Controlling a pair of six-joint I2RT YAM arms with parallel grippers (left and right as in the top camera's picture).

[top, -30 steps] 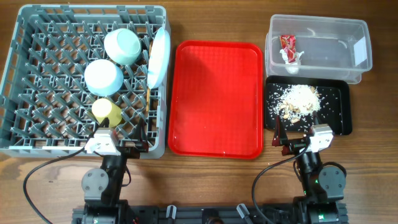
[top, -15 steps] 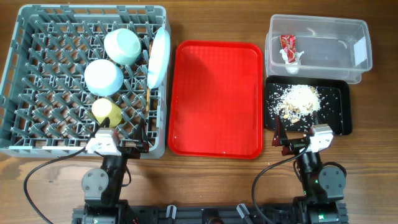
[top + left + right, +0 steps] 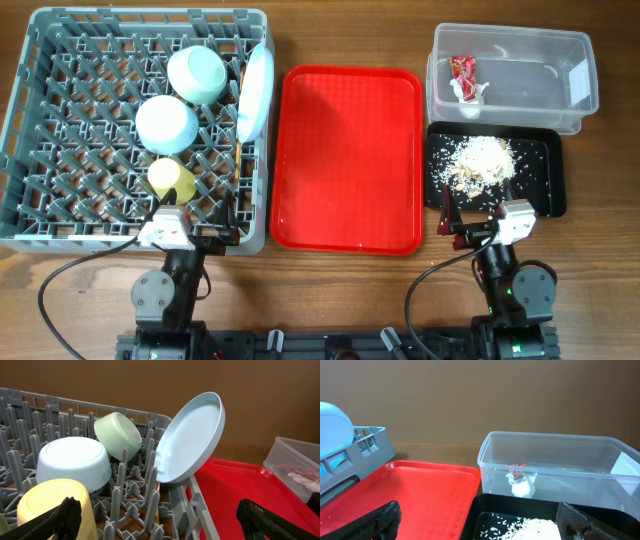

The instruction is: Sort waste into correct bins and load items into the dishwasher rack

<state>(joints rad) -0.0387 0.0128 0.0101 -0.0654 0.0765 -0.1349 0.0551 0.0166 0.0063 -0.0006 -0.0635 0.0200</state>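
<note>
Along the near edge of the table both arms were held well above it, the left gripper [image 3: 157,522] just at the front wall of the rack [image 3: 20,130] and the right gripper [image 3: 477,525] at the near rim of the black tray [image 3: 545,180]. Each wrist view showed its two fingers spread wide to the frame edges with nothing between them, so both claws were released and empty.

Two bowls [image 3: 198,73] [image 3: 166,123] and the yellow cup [image 3: 171,179] stood upside down among the pegs. The plate [image 3: 256,90] stood on edge at the rack's right wall, tilted out toward the red serving tray [image 3: 350,160], which held nothing. The wrapper [image 3: 462,70] lay in the clear tub [image 3: 540,90], and the crumbs [image 3: 480,160] were heaped on the black tray. I could not pick out the fork or the stick for certain.

The job looked nearly or wholly done, so the main danger was upsetting what was already placed. The plate seemed the weakest point: leaning over the wall, it could topple onto the red tray if the left arm knocked the rack or brushed its rim. The left fingers sat just short of the cup, and a careless forward move might snag a peg or push the cup over. On the right, a low sweep could plough through the crumbs and scatter them over the tray's shallow lip.
</note>
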